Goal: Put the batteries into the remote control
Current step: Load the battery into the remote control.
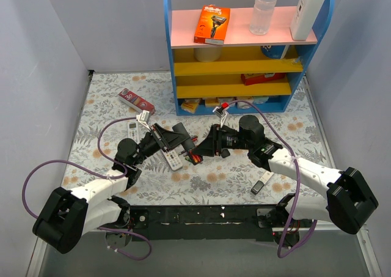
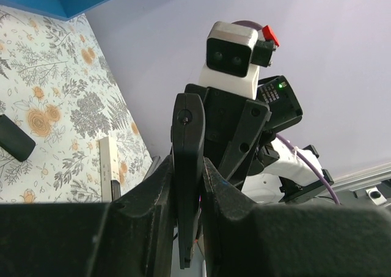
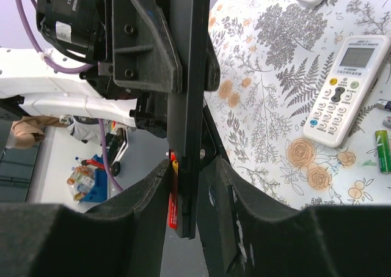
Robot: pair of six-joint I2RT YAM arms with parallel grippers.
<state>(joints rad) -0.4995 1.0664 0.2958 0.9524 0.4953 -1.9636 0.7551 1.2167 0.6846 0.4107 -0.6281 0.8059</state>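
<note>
Floral print covers the table (image 1: 220,179), with a coloured shelf (image 1: 244,69) at its far side. From above, the left gripper (image 1: 181,142) and the right gripper (image 1: 206,147) meet nose to nose at mid-table. They hang over a few loose batteries (image 1: 194,159), just right of a white remote (image 1: 174,161) lying face up.

From the left wrist, the left gripper's fingers are clamped on a thin black remote (image 2: 186,130), held edge-on and upright, off the table.

From the right wrist, the right gripper's fingers straddle the same black remote. A red battery (image 3: 174,194) sits against the remote's left face, between finger and remote — whether the fingers press or only bracket it, I cannot tell. A green battery (image 3: 382,150) lies on the table to the right.

By my judgement the loading is barely begun — one cell is going in but is not visibly seated. The other cells wait on the table, and closing the back remains.
</note>
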